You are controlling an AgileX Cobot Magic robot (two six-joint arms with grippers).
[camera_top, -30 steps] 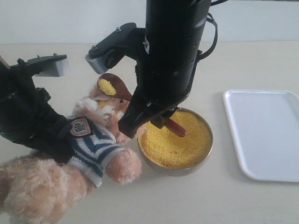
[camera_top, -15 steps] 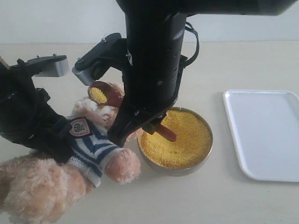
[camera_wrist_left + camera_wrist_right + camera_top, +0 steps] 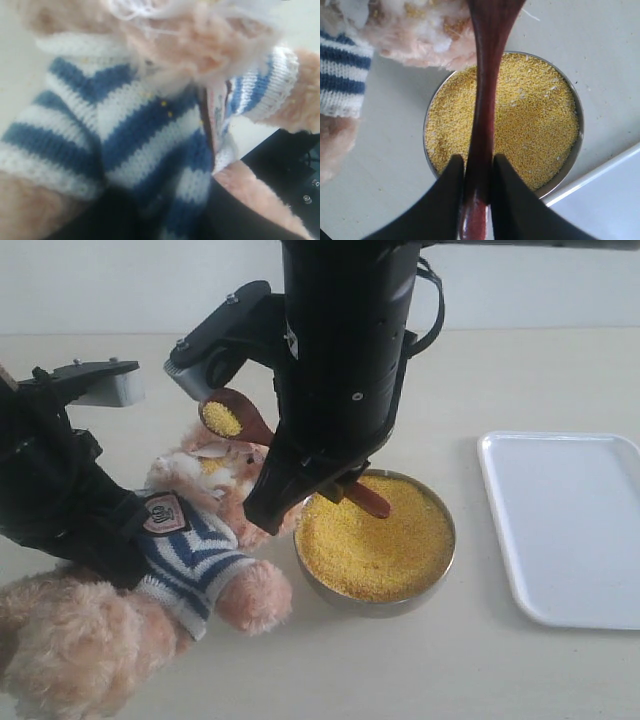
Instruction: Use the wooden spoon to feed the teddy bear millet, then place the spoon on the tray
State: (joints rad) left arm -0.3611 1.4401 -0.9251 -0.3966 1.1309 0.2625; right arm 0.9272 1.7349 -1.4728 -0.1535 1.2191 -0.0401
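Exterior view: wooden spoon (image 3: 228, 418) raised and loaded with millet (image 3: 375, 540), just above teddy bear (image 3: 190, 550) face; tray (image 3: 570, 530) right of metal bowl (image 3: 440, 570).
Right wrist view only: right gripper (image 3: 477, 172) jaws clamped narrow on spoon handle.
Left wrist view: striped shirt fills frame, stray grains on it.
Left gripper (image 3: 115, 540) against bear's torso; jaw gap cannot tell.
Right arm near-vertical over bowl.

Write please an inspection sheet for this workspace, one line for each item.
Surface: pale table.
Job's things: teddy bear lying left; millet fills metal bowl; wooden spoon loaded, near the bear's head; tray at right, visible part bare.
Clutter: stray grains on the bear's shirt.
Grippers: left gripper against the bear, jaw gap cannot tell; right gripper shut on the spoon handle.
Cables: black cable looped on the right arm.
Surroundings: plain light wall.
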